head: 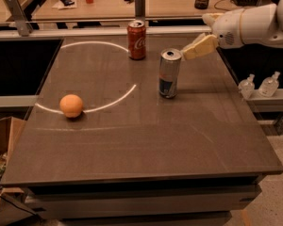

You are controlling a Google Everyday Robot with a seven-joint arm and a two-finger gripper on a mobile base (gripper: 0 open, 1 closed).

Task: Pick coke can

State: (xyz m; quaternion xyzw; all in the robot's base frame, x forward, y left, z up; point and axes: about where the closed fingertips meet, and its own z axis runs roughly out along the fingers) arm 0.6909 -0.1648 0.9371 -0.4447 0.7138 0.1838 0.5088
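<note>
The coke can [137,40] is a short red can with white script and a silver top. It stands upright near the far edge of the dark table [146,131]. The gripper [198,47] is on a white arm that comes in from the right. Its cream fingers point left and hang above the table, just right of the top of a taller silver-and-blue can [169,73]. The gripper is to the right of the coke can and apart from it. It holds nothing.
An orange [71,105] lies on the left of the table, by a white curved line. Two small clear bottles [259,85] stand on a ledge at the right. A wooden table with cups and clutter stands behind.
</note>
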